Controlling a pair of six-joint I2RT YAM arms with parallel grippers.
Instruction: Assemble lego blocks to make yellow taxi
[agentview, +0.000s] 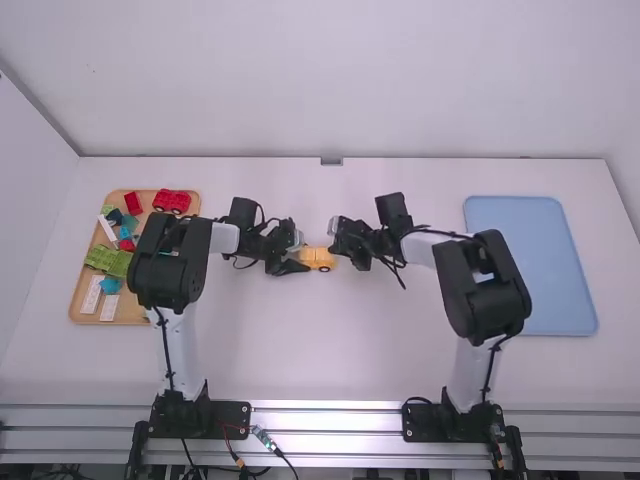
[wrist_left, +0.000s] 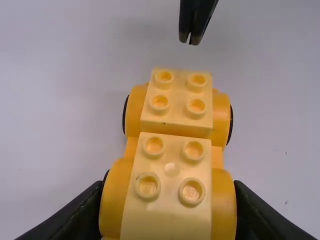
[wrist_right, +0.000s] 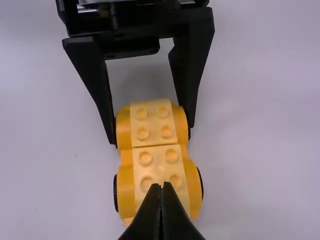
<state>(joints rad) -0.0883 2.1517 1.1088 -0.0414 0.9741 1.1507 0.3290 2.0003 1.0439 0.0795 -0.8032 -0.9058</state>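
Yellow car (wrist_left: 217, 152), left wrist view: clamped at its near end between the fingers of the left gripper (wrist_left: 169, 192); two studded sections (wrist_left: 177, 115) face upward. Caution: uneven finger pressure on the rounded sides could twist the car or let it slip.

Right wrist view: the right gripper (wrist_right: 161, 184) has its fingers together, close to the car's free end; contact cannot be confirmed. Caution: lowering or advancing them closed could strike the studs or push the car askew in the left gripper's hold.

High view: the car lies mid-table (agentview: 330, 345), between both grippers. The wooden tray (agentview: 84, 290) holds a green block assembly (agentview: 108, 260) and a red toy car (agentview: 171, 201); the left arm (agentview: 170, 265) obstructs access from the middle. A blue tray (agentview: 530, 265) lies beyond the right arm (agentview: 485, 285).
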